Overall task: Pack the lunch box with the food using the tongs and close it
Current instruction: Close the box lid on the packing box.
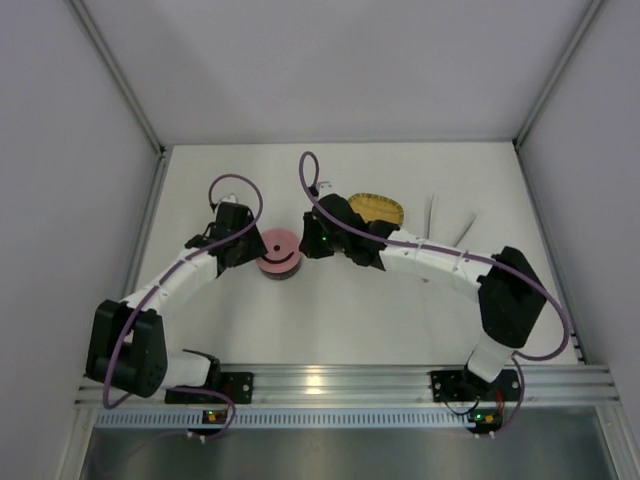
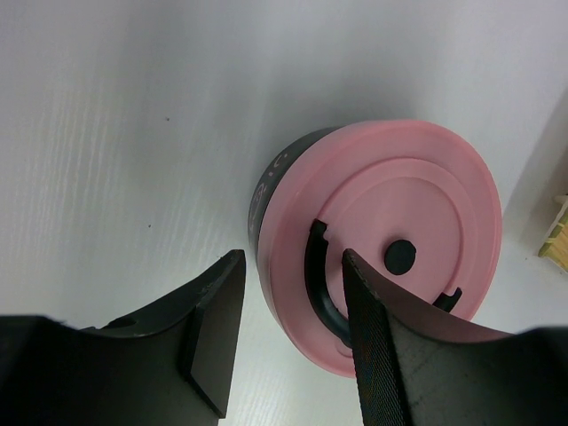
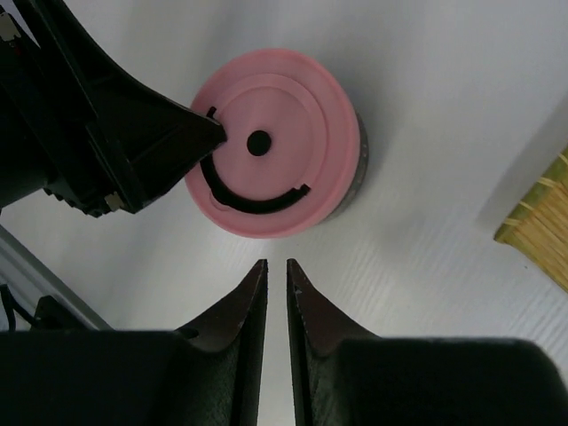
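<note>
The lunch box stands mid-table with its pink smile-marked lid sitting on the steel bowl. My left gripper is open at the lid's left edge. One of its fingers reaches over the lid and the other stands beside the box with bare table between. My right gripper hovers just short of the lid, shut to a thin slit on nothing. The tongs lie at the back right. No food shows.
A yellow woven tray lies behind the right wrist, its corner in the right wrist view. The enclosure walls close in the table at the back and on both sides.
</note>
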Available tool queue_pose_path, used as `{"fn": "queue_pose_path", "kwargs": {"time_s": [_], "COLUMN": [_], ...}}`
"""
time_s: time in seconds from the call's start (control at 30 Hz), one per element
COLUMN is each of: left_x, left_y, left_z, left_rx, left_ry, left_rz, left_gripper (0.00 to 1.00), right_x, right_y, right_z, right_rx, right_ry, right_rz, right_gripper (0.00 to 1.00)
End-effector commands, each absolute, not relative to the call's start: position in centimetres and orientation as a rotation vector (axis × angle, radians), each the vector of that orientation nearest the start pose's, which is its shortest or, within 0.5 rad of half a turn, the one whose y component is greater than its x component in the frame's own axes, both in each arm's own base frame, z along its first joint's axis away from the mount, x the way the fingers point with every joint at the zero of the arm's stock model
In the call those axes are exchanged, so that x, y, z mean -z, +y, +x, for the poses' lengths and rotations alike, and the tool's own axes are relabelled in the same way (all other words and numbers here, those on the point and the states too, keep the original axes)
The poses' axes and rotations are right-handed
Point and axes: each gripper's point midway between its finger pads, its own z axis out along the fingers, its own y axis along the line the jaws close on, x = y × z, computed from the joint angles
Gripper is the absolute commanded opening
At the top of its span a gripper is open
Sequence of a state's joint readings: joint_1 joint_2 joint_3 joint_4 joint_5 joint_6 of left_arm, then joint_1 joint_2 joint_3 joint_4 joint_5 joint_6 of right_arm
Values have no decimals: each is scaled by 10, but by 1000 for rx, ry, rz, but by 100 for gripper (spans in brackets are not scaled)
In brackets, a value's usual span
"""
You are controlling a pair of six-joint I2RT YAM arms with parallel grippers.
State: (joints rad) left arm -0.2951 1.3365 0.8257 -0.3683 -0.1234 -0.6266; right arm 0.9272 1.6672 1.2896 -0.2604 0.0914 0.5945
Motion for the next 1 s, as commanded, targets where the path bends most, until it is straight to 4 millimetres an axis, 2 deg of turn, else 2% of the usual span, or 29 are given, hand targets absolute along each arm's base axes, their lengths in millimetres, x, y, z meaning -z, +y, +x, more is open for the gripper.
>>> {"fn": "queue_pose_path", "kwargs": {"time_s": [0.0, 0.03, 0.1, 0.13, 0.2, 0.37, 0.57, 0.73, 0.83, 0.97], "left_x": [-61, -60, -59, -59, -58, -54, -47, -42, -39, -39], "left_y": [-88, -88, -88, -88, -87, -87, -86, -87, -88, -86], "left_z": [291, 291, 290, 290, 289, 285, 278, 275, 274, 272], "left_rx": [173, 172, 170, 169, 168, 168, 170, 176, 179, 172], "left_ry": [2534, 2535, 2539, 2540, 2543, 2552, 2567, 2577, 2586, 2585], "left_rz": [-457, -457, -455, -455, -456, -463, -471, -479, -483, -486], "left_gripper": [52, 52, 52, 52, 52, 52, 52, 52, 52, 52], "right_x": [-192, -180, -186, -176, -176, -153, -121, -82, -69, -61], "right_y": [430, 437, 452, 457, 467, 477, 470, 460, 458, 455], "right_z": [291, 294, 296, 297, 300, 301, 291, 282, 279, 279], "right_rx": [-904, -899, -951, -949, -979, -988, -975, -928, -909, -876], "right_ry": [2184, 2203, 2195, 2212, 2210, 2244, 2310, 2390, 2419, 2436], "right_rz": [-351, -357, -368, -372, -373, -379, -360, -346, -337, -330], "right_gripper": [13, 13, 12, 13, 12, 12, 11, 11, 10, 10]}}
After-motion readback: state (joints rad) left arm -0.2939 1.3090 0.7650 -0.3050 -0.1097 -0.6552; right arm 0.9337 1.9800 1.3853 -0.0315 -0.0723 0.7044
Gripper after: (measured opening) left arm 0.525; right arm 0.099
